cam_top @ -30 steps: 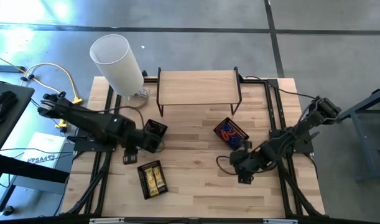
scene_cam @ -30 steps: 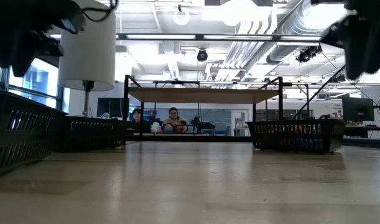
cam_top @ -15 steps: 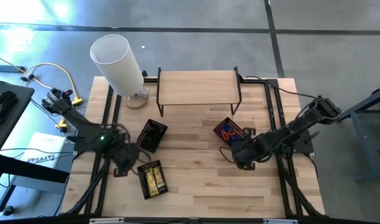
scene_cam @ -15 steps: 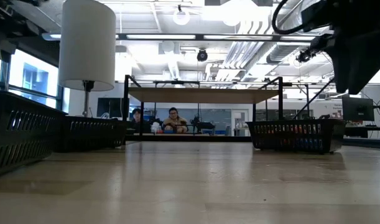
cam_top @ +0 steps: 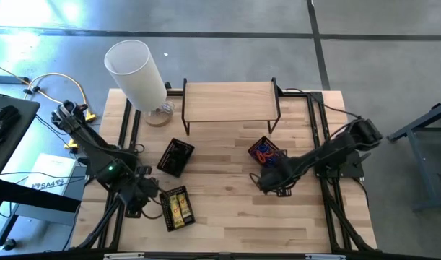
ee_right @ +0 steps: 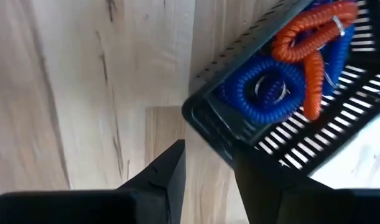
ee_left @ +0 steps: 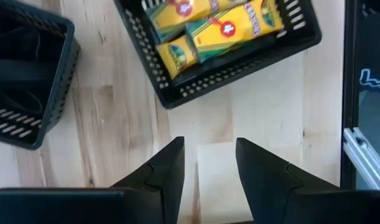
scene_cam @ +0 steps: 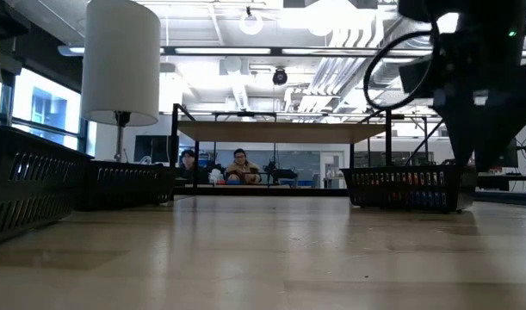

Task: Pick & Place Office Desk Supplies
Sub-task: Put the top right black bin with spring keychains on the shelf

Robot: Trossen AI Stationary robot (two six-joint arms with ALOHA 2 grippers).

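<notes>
Three black mesh baskets stand on the wooden table. One holds yellow packets (ee_left: 208, 28) and sits near the front left (cam_top: 177, 208). One holds blue (ee_right: 264, 87) and orange (ee_right: 311, 50) coiled bands, right of the middle (cam_top: 267, 153). My left gripper (ee_left: 208, 146) hovers open over bare wood just left of the packet basket (cam_top: 137, 204). My right gripper (ee_right: 208, 149) is open and points down over the band basket's near corner (ee_right: 205, 118). It shows in the low view (scene_cam: 482, 146) above the table.
A third, dark basket (cam_top: 175, 157) stands between the arms, left of the middle. A big white cylinder on a foot (cam_top: 137, 68) and a wooden riser shelf (cam_top: 231, 101) stand at the far edge. People sit beyond the table (scene_cam: 237, 164).
My left gripper has swung from beside the dark basket toward the table's near left, ending beside the packet basket, and its wrist has rolled. My right gripper has gone toward the band basket and sunk, tipping steeper. The baskets have kept still.
</notes>
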